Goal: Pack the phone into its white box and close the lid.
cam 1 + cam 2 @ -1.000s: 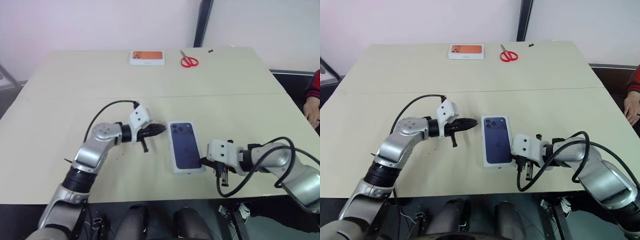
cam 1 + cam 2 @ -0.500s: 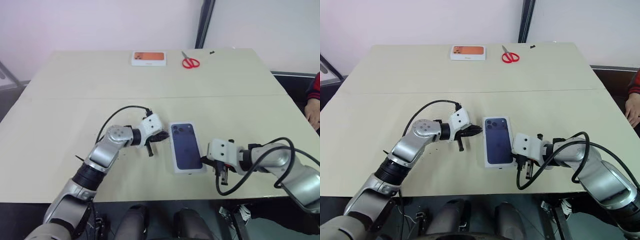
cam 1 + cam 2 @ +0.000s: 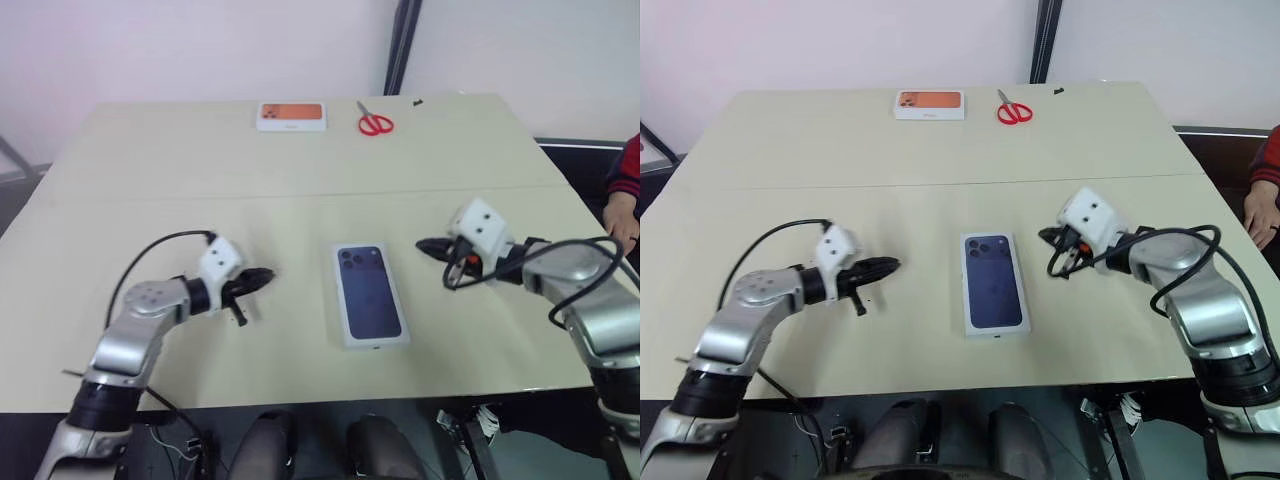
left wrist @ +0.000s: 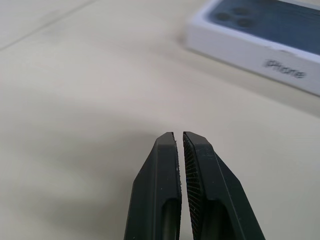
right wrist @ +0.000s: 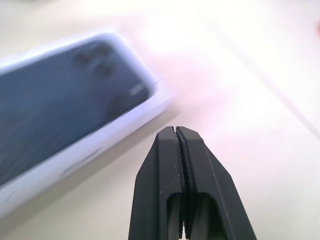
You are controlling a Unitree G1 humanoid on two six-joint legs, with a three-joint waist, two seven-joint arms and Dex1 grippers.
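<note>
1 closed white box (image 3: 370,296), navy phone print.

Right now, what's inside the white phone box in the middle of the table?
That cannot be seen. The lid, printed with a dark blue phone, sits closed on the white box, covering whatever is inside.

Camera setup: head stereo pair plus two wrist cameras.
Head eyes looked down over the table (image 3: 150,170); wrist cameras sat low and close, both facing the lid (image 4: 260,35) from opposite sides.
</note>
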